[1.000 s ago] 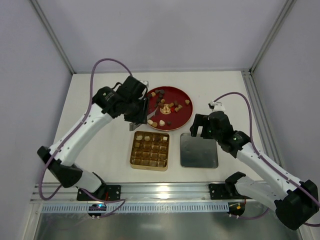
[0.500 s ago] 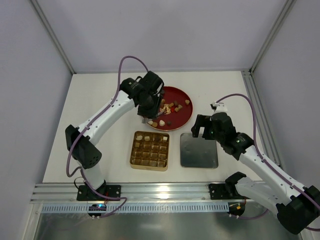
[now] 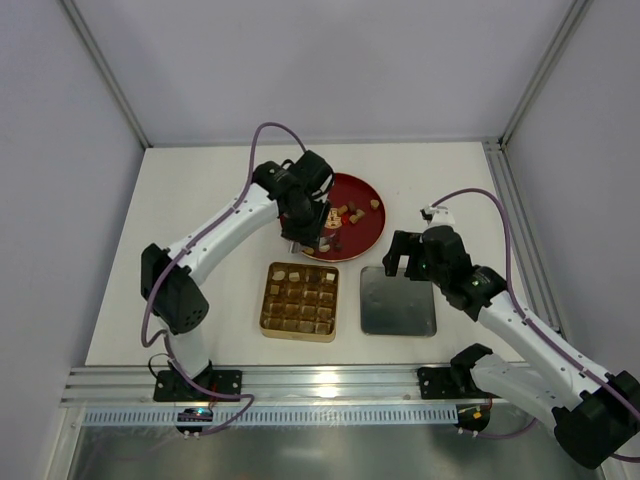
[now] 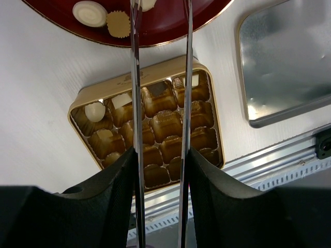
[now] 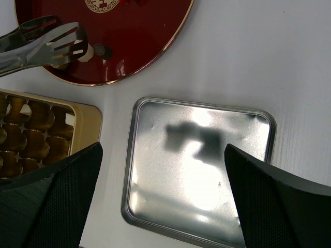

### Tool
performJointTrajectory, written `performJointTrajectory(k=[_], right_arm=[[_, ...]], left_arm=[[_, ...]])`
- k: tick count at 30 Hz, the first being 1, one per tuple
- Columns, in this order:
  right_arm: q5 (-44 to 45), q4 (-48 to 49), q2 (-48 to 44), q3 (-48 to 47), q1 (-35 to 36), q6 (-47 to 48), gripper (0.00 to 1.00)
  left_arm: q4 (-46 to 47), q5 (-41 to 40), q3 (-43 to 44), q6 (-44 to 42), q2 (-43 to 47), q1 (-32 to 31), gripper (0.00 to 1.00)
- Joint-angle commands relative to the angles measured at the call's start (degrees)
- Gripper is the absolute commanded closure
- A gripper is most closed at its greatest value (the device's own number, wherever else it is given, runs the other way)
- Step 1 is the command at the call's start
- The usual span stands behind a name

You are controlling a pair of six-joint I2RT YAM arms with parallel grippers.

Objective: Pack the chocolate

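Observation:
Chocolate pieces (image 3: 352, 213) in brown, tan and cream lie on the round red plate (image 3: 372, 232). Two pale ones (image 4: 89, 13) sit near its front rim. The gold gridded box (image 3: 300, 300) holds a few pieces, among them a cream one (image 4: 94, 111). My left gripper (image 3: 301, 226) is shut on metal tongs (image 4: 136, 77), whose two blades run between its fingers. The tongs' tips (image 5: 62, 46) hover over the plate's near-left edge, beside a cream piece (image 5: 87, 51); whether they grip it I cannot tell. My right gripper (image 5: 163, 170) hangs open and empty.
A square silver lid (image 5: 201, 165) lies right of the gold box, directly under my right gripper. The aluminium rail (image 3: 330, 385) runs along the near table edge. White walls with metal frame posts enclose the table on three sides.
My left arm has moved a little down and to the right, keeping the tongs over the plate's near-left part. The right arm has hardly moved.

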State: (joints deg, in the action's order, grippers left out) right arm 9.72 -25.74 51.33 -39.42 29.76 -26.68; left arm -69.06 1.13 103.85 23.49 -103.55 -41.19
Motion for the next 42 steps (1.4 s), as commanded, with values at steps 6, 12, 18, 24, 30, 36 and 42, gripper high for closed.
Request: performJointTrajectory(k=[6,12,18,24,30,36,42], right_arm=[[0.74,0.95,-1.32,0.04,-0.31,0.49,0.0],[0.66,1.04,-1.23,0.13,-0.4,0.4,0.0],[1.09,0.69,-1.5,0.04,-0.4,0.57,0.0],[1.01,0.95,-1.5,0.39,-0.58,0.57,0.0],[1.01,1.04,-1.58,0.48,-0.58,0.4,0.0],[1.1,0.78,-1.85,0.57,-0.76,0.66,0.0],[1.01,0.95,-1.76,0.66,-0.93,0.49,0.0]], left_arm=[[0.42,-4.2,-1.28,-1.95,0.27,-0.12,0.57],[0.94,-4.82,-2.08,-2.48,-0.34,-0.12,0.58],[1.47,-3.85,-1.38,-2.92,-1.57,-0.21,0.58],[1.03,-3.5,-1.46,-3.45,-1.83,-0.21,0.58],[0.85,-3.41,-1.11,-3.97,-2.8,-0.3,0.59],[0.33,-3.32,0.65,-4.32,-4.47,-0.29,0.6],[-0.11,-3.5,1.26,-4.41,-4.91,-0.38,0.62]])
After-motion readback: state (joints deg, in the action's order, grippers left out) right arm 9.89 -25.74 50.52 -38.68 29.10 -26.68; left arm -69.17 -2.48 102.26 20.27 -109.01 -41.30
